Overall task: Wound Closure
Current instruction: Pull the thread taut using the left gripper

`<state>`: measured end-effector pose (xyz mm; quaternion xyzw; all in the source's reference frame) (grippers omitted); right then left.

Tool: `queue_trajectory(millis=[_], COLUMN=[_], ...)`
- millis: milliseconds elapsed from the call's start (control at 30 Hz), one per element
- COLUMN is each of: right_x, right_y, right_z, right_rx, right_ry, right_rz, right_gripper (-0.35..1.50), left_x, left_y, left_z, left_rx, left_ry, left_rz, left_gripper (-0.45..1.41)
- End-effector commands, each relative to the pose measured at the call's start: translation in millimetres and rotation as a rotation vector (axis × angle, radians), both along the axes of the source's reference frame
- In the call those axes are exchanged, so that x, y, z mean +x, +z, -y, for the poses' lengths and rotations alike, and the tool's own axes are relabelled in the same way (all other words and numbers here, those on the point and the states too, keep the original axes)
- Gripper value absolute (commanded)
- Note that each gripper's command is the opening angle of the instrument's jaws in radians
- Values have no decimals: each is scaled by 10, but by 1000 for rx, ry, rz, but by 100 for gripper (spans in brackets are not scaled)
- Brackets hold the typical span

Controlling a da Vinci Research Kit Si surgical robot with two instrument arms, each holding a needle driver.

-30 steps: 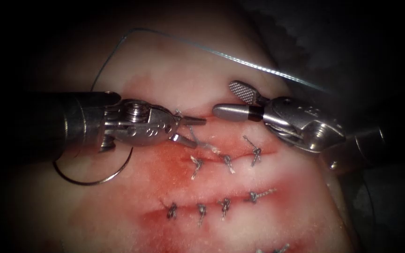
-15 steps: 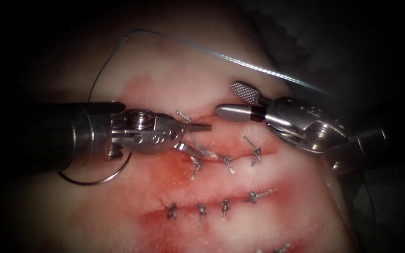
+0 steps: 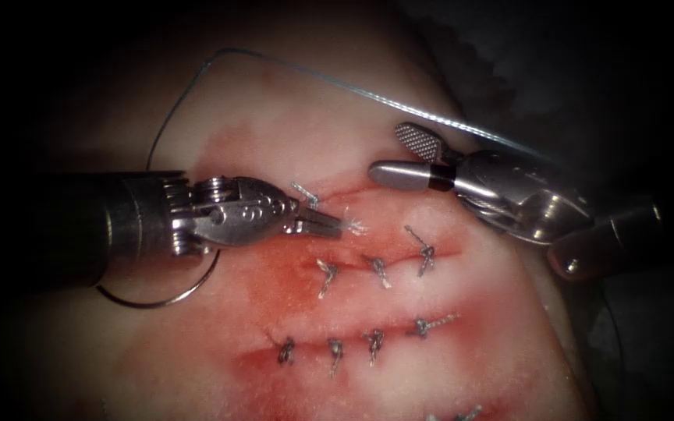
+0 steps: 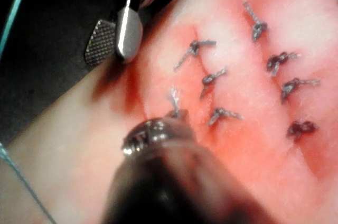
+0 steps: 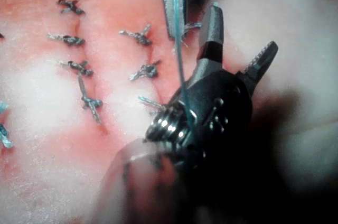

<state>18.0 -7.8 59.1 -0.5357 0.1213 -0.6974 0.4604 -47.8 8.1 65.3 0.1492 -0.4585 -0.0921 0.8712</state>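
Observation:
My left tool comes in from the left, its jaws shut on the short, frayed tail of a stitch just above the upper cut. My right tool hovers at the cut's upper right with its jaws open and holding nothing; the right wrist view also shows them spread apart. The curved needle lies free on the tissue left of the cut, partly under the left shaft. Its long thread arcs over the far tissue.
Several knotted stitches close the upper cut, and several more close a second cut nearer the camera. Red fluid stains the tissue around both. Past the right tool the tissue drops away into dark background.
My left jaws, open around a stitch's frayed tail a second ago, have shut on it and lifted it slightly. The right tool has drifted a little up and right, still open.

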Motion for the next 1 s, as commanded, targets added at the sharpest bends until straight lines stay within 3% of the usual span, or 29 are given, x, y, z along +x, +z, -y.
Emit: queue_trajectory(millis=[33, 333, 400, 500, 700, 1000], right_x=[6, 5, 4, 4, 14, 42], right_y=[6, 14, 17, 21, 27, 41], right_z=[3, 6, 10, 15, 24, 34], right_rx=[0, -23, -29, -36, -29, 6], right_ry=[0, -13, -32, -59, -62, -54], right_rz=[-3, -5, -15, -31, -42, -68], right_gripper=[145, 143, 140, 138, 131, 135], left_x=[-5, 12, 17, 20, 23, 25], left_y=[6, 27, 32, 36, 42, 41], left_z=[-10, -42, -52, -58, -64, -59], left_rx=[31, 276, 334, 393, 409, 408], left_ry=[-34, -306, -429, -503, -562, -573], left_rz=[24, 161, 215, 264, 292, 308], left_gripper=[-45, -45, -45, -45, -45, -45])
